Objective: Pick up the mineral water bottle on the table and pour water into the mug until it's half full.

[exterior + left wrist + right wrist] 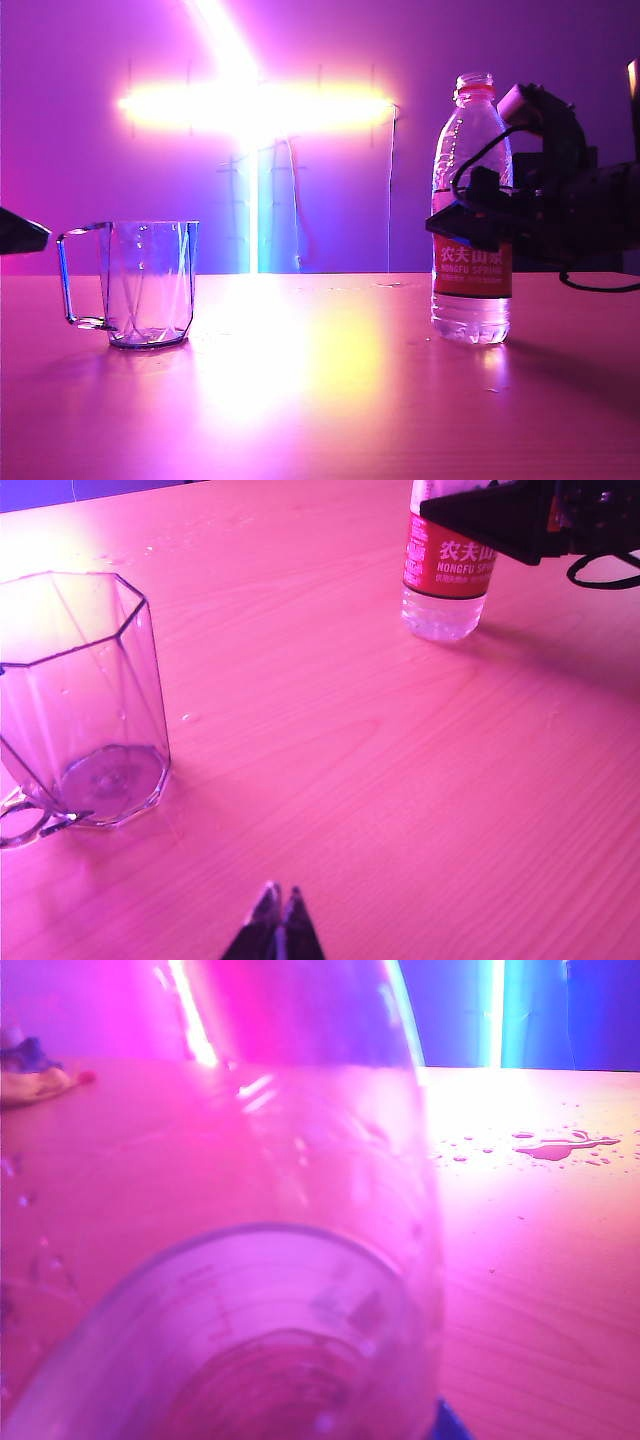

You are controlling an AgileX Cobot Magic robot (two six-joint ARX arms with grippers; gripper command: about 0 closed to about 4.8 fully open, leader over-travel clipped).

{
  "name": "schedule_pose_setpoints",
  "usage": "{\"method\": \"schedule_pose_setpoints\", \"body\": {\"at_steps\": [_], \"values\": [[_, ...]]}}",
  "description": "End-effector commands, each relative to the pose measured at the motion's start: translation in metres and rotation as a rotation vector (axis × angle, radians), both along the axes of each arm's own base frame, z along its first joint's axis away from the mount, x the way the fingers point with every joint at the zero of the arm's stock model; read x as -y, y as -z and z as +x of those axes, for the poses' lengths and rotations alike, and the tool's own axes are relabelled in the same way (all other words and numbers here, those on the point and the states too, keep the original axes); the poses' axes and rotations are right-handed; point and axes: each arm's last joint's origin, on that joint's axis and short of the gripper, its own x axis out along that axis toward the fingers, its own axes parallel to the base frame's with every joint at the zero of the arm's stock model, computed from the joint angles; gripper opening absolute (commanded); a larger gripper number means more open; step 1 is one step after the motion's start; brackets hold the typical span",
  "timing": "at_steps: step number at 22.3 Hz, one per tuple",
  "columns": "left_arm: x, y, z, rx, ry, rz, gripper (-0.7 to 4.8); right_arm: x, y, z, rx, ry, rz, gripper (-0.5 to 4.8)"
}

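Because the bottle (471,215), upright at the table's (320,400) right, is thin, slippery plastic, my right pincer (470,222) straddles its label, grip unclear; left pincer (278,912) pressed together near the mug (145,283).

A tall clear ribbed plastic bottle (471,215) with a red label stands upright, uncapped, right on the glossy pink-tinted wooden table (320,400). A clear faceted mug (148,283) stands upright left, well apart.
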Motion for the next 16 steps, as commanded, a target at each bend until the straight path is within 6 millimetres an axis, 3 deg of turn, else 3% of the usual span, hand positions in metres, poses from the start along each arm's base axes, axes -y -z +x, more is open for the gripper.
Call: {"method": "schedule_pose_setpoints", "body": {"at_steps": [1,6,9,11,16], "values": [[-0.001,-0.003,0.001,0.016,-0.009,-0.018,-0.02,0.000,-0.003,0.001,0.022,0.000,-0.002,2.19],[-0.008,-0.005,0.005,0.035,-0.087,-0.031,-0.02,-0.001,-0.005,0.001,0.047,-0.024,0.002,2.15],[-0.013,-0.007,0.007,0.059,-0.142,-0.047,-0.02,-0.011,-0.015,0.001,0.150,-0.096,-0.087,2.15],[-0.016,-0.009,0.007,0.075,-0.167,-0.057,-0.02,-0.024,-0.025,0.007,0.158,-0.137,-0.164,2.15],[-0.023,-0.012,0.009,0.112,-0.239,-0.077,-0.02,-0.083,-0.068,0.036,0.173,-0.297,-0.438,2.15]]}}
